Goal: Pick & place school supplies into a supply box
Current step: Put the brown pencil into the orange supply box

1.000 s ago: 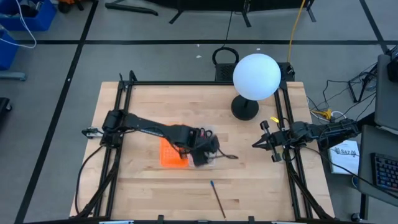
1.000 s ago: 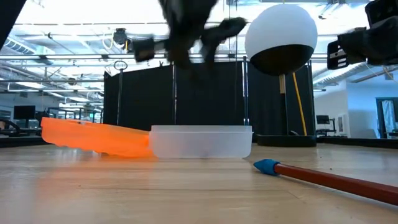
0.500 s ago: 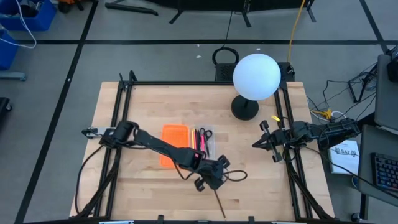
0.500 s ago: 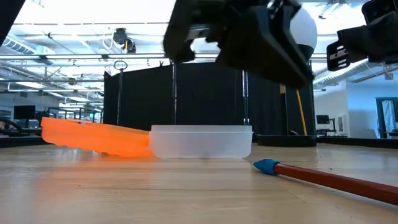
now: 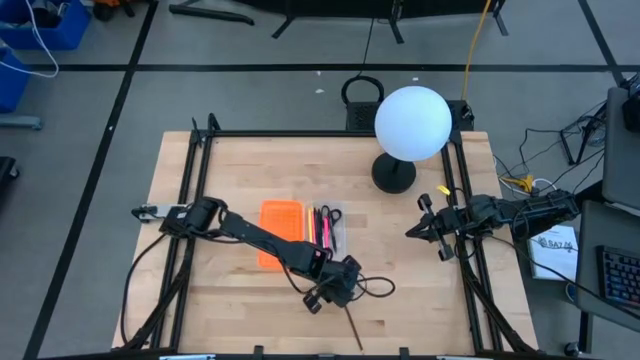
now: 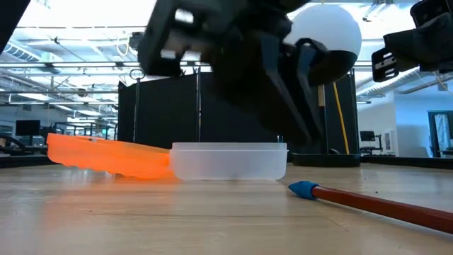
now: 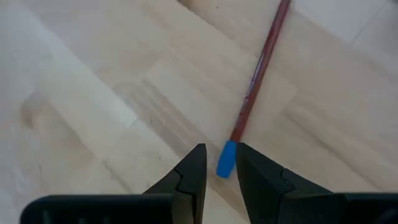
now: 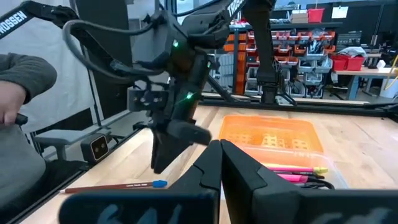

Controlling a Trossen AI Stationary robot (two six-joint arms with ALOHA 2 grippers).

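Note:
My left gripper (image 5: 335, 291) hangs open just above the blue-tipped end of a brown pencil (image 5: 352, 327) that lies flat on the table near its near edge. In the left wrist view its fingers (image 7: 198, 167) stand on either side of the blue tip (image 7: 227, 159). The low view shows them above the pencil (image 6: 368, 202), not on it. The supply box lies flat: orange half (image 5: 280, 234), clear tray (image 5: 326, 229) holding pink and other pens and black-handled scissors. My right gripper (image 5: 414, 230) waits shut in the air at the table's right edge.
A white globe lamp (image 5: 411, 122) stands on a black base (image 5: 393, 175) at the far right of the table. Black rails run along the left and right table edges. A person's grey sleeve (image 8: 22, 78) shows beyond the table in the right wrist view.
My left gripper has swung from above the clear tray toward the table's near edge and slightly right, then come down over the pencil's blue end. The pencil and the box have stayed where they were.

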